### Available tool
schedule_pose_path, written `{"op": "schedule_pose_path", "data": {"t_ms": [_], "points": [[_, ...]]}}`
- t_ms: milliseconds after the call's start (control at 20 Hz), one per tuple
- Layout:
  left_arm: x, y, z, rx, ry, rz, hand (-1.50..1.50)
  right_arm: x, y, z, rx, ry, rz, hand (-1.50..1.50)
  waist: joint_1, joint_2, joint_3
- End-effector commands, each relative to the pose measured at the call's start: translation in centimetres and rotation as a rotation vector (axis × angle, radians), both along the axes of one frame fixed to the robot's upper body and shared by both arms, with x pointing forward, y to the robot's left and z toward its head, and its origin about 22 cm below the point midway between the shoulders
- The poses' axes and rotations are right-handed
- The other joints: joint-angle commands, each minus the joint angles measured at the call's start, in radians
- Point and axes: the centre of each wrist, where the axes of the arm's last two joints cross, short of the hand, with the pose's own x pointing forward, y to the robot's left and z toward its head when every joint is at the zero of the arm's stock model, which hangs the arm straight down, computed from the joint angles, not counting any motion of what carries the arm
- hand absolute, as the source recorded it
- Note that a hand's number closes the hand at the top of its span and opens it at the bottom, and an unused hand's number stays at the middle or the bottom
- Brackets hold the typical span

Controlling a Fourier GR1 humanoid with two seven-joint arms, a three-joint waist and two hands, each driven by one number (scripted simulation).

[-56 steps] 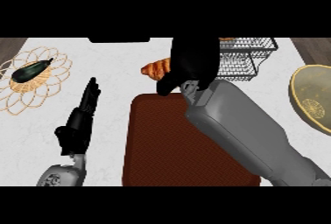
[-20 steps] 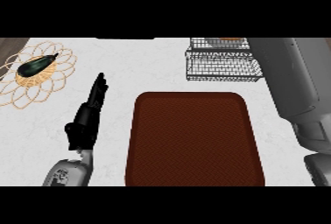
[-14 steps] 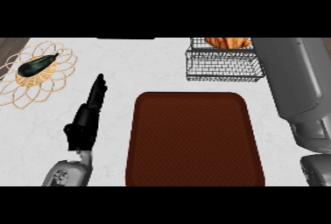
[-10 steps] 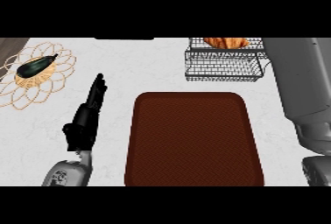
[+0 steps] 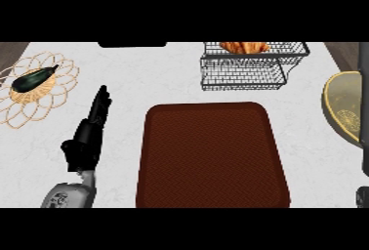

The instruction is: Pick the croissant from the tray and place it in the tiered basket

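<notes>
One robot hand (image 5: pixel 88 134) visible, left: fingers straight, holding nothing, beside tray (image 5: pixel 210 154); croissant (image 5: pixel 245 47) in tiered basket (image 5: pixel 249 73).

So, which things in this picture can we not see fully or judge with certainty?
- Right hand: head view, out of frame; only a dark strip at the right edge.
- Croissant: in the tiered basket, its far side cut by the top band.
- Yellow bowl: cut by the right edge.
- Left hand: seen edge-on, palm hidden.
- Dark object at the top: too little shows.
</notes>
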Motion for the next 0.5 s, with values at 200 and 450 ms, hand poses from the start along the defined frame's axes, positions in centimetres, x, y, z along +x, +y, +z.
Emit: {"op": "schedule_pose_path", "data": {"t_ms": [200,450], "points": [[-0.8,0.6,-0.8,-0.002,-0.007,0.038,0.0,-9.1,-9.5,-2.5,0.116,-0.124,-0.072,-1.5,-0.029,-0.005,0.001],[-0.8,0.1,-0.4,0.011,0.007,0.038,0.0,-16.8,-12.7,-4.9,0.129,-0.113,-0.022,-1.5,-0.036,-0.006,0.001]]}}
